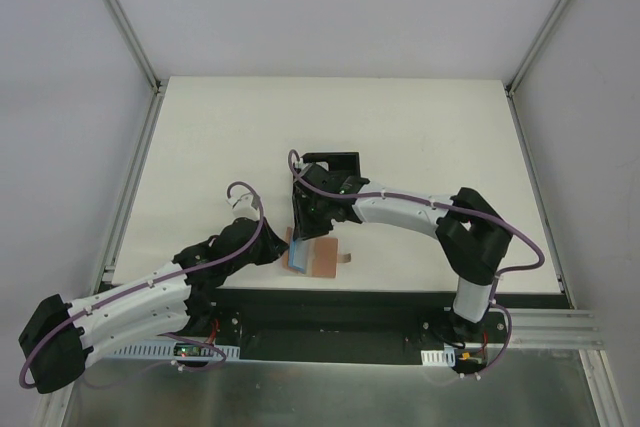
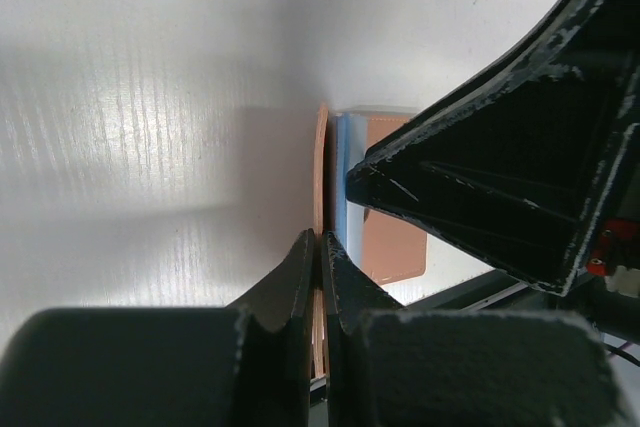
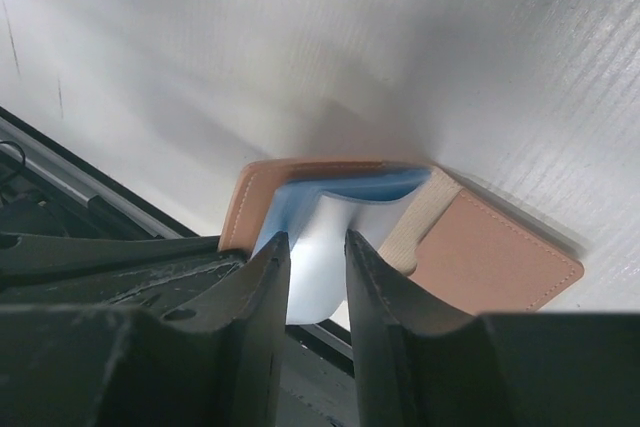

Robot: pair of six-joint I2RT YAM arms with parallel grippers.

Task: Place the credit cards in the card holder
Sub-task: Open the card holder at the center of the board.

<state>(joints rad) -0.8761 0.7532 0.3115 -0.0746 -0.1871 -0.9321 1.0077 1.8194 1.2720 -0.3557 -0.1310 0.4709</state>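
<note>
The tan-brown card holder (image 1: 322,257) lies open near the table's front edge. My left gripper (image 1: 279,247) is shut on its left flap; in the left wrist view (image 2: 320,239) the flap (image 2: 322,152) stands on edge between the closed fingers. My right gripper (image 1: 303,231) comes down from behind, part open around the credit cards (image 3: 320,247). These are a pale card and a light blue one, bowed between the fingers (image 3: 268,272), their far ends inside the holder's left half (image 3: 243,205). The blue card edge (image 2: 341,172) also shows in the left wrist view. The holder's right half (image 3: 495,257) lies flat.
A black open-sided plastic box (image 1: 332,164) stands just behind the right gripper. The table's front edge and black base rail (image 1: 330,299) run right below the holder. The right arm (image 1: 420,209) stretches in from the right.
</note>
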